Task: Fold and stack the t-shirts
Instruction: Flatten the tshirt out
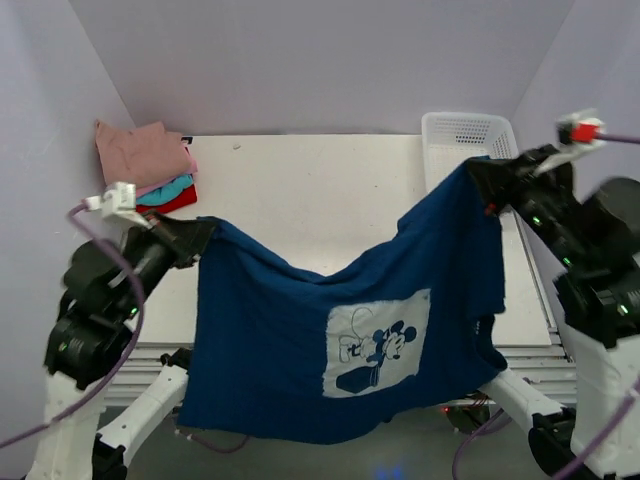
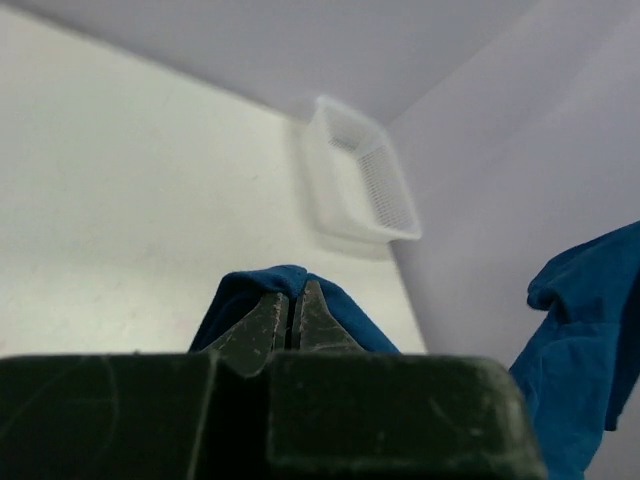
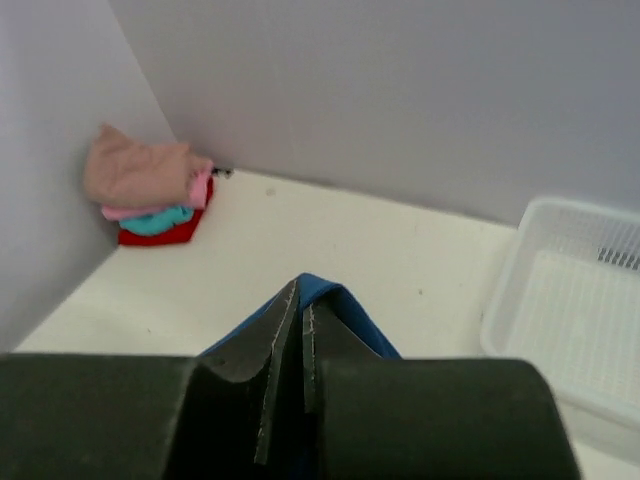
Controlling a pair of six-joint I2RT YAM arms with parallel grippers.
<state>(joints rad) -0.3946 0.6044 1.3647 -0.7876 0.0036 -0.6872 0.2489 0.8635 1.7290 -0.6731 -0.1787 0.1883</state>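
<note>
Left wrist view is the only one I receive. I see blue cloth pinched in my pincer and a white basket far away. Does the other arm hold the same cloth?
Observer: Yes. The right pincer is shut on the opposite upper edge of the navy t-shirt, which sags in the middle between the two arms.
Operator: Which side of it faces the top camera?
Observer: The side with the pale cartoon-mouse print, in the lower half of the hanging cloth.
Operator: Are other shirts folded already?
Observer: Yes, a stack of folded tees sits in the far left corner of the table, with dusty pink on top and red at the bottom.
</note>
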